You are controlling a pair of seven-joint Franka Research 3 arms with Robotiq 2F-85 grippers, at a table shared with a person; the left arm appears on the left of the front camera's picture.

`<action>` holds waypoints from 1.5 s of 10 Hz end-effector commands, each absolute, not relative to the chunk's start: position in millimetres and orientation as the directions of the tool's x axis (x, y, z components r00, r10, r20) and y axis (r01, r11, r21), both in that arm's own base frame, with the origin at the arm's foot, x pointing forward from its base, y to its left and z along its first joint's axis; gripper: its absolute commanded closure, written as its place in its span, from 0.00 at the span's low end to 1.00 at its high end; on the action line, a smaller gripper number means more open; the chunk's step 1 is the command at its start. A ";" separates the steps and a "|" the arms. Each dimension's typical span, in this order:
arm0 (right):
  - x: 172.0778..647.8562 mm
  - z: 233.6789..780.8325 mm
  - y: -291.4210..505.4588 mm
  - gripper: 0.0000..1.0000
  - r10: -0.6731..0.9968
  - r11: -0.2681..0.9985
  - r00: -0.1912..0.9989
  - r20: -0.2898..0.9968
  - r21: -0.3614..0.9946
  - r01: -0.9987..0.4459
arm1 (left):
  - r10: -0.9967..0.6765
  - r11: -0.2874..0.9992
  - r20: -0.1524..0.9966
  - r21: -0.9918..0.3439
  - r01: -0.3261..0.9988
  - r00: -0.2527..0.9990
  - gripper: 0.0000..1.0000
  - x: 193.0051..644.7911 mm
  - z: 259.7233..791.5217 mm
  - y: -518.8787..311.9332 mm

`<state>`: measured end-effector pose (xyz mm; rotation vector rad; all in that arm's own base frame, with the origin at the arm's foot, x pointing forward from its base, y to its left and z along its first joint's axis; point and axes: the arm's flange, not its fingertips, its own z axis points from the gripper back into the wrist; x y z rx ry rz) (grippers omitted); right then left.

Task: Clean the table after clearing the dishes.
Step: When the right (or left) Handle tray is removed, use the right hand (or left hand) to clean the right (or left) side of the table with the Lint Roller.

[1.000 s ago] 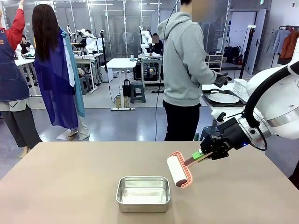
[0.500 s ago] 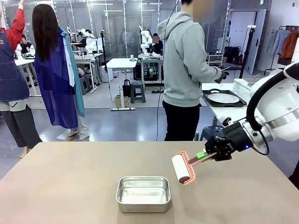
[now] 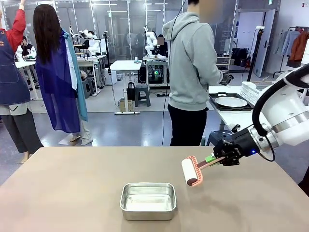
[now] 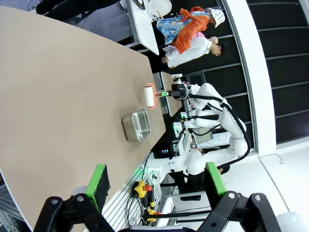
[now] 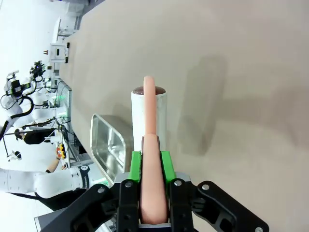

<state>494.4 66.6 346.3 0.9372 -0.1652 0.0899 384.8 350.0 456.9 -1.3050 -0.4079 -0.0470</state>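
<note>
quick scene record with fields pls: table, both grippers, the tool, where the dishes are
table: taupe top, bears steel pan near front middle
right gripper: shut on lint roller handle
lint roller: right of steel pan, over table; contact unclear
left gripper: open, holding nothing
dishes: plate on dark tray, on side table
person: standing at side table
</note>
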 end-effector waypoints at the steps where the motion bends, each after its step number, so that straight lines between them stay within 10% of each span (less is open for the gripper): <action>1: 506.4 340.4 87.0 0.80 -0.022 0.622 0.989 0.149 0.776 -0.103 | 0.196 0.260 0.318 -0.929 0.264 0.927 0.00 380.3 458.4 349.8; 15: 482.0 333.5 -51.2 0.80 -0.245 0.876 0.957 0.158 0.458 0.148 | 0.196 0.260 0.318 -0.929 0.264 0.927 0.00 380.3 458.4 349.8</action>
